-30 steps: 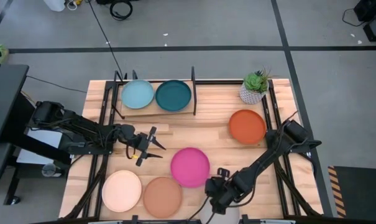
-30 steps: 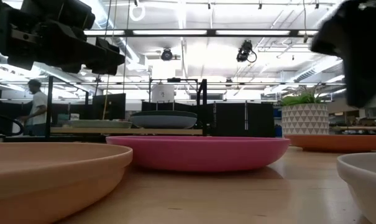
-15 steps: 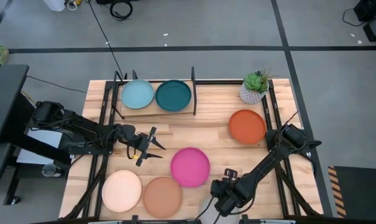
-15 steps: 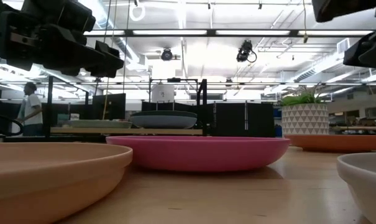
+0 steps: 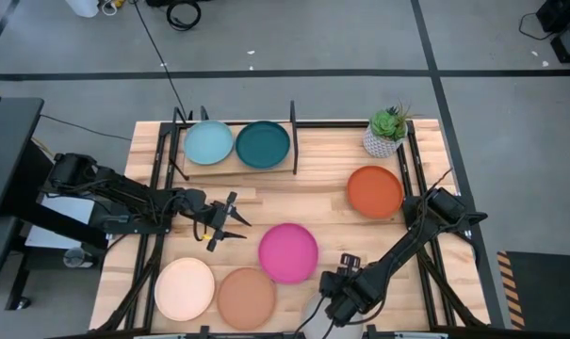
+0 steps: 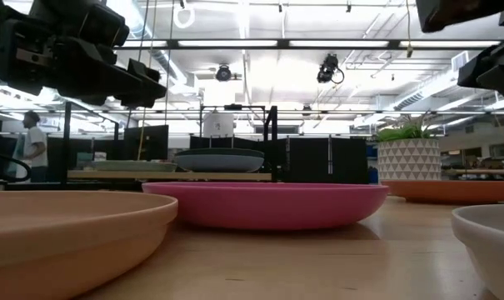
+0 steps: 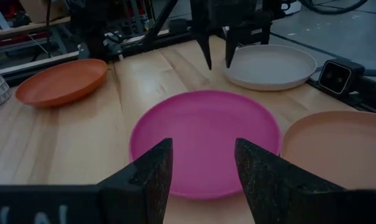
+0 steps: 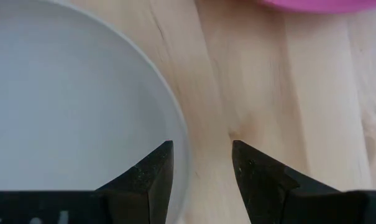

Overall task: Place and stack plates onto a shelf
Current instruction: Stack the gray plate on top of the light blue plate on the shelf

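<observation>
My right gripper [image 8: 201, 155] is open and points down at the table's near edge. One finger is over the inside of the light grey plate [image 8: 63, 112] and the other is over bare wood, so they straddle its rim [image 8: 183, 146] without closing on it. The left wrist view shows the same fingers [image 7: 207, 59] above that plate [image 7: 271, 65]. My left gripper [image 5: 239, 226] hangs open above the wood, left of the magenta plate [image 5: 288, 252]. The shelf [image 5: 237, 168] at the far side holds a light teal plate [image 5: 209, 143] and a dark teal plate [image 5: 263, 144] side by side.
An orange-red plate [image 5: 374, 191] lies at the right. A cream-peach plate [image 5: 184, 288] and a tan plate [image 5: 246, 298] lie at the near left. A potted plant [image 5: 388, 132] stands at the far right corner. Bare wood shows between the shelf and the magenta plate.
My right gripper has moved a little to the right and down. It has tipped more steeply downward over the light grey plate's rim, and is still moving slowly. No plate has moved.
</observation>
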Controlling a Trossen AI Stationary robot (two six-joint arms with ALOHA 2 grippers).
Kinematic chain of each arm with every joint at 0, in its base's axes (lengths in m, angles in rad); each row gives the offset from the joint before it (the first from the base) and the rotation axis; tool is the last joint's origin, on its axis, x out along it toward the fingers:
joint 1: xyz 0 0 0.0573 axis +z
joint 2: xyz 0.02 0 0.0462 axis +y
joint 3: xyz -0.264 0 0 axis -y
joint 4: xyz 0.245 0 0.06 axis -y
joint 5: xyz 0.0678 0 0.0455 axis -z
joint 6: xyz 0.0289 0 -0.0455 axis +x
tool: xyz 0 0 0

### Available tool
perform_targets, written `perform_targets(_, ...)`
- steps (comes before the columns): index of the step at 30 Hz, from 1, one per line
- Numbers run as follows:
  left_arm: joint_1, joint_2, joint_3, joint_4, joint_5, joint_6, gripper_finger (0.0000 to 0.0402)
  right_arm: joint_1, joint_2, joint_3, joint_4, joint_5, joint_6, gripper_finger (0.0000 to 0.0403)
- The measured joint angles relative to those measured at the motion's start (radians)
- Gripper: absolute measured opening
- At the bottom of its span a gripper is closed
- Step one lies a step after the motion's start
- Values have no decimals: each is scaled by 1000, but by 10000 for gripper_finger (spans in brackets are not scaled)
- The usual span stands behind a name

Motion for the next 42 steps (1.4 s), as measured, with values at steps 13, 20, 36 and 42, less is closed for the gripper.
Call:
perform_targets(13,0,0,0,-2,0,-14,180,-6,0,-75,-16,-7,35,160)
perform_targets(20,0,0,0,-6,0,-19,180,-29,0,-76,-162,16,101,147)
perform_targets(36,0,0,0,-28,0,-25,180,-81,-6,-76,-154,-53,78,15)
perform_targets(42,0,0,0,-30,0,-15,180,-131,-55,-78,-238,-59,58,25)
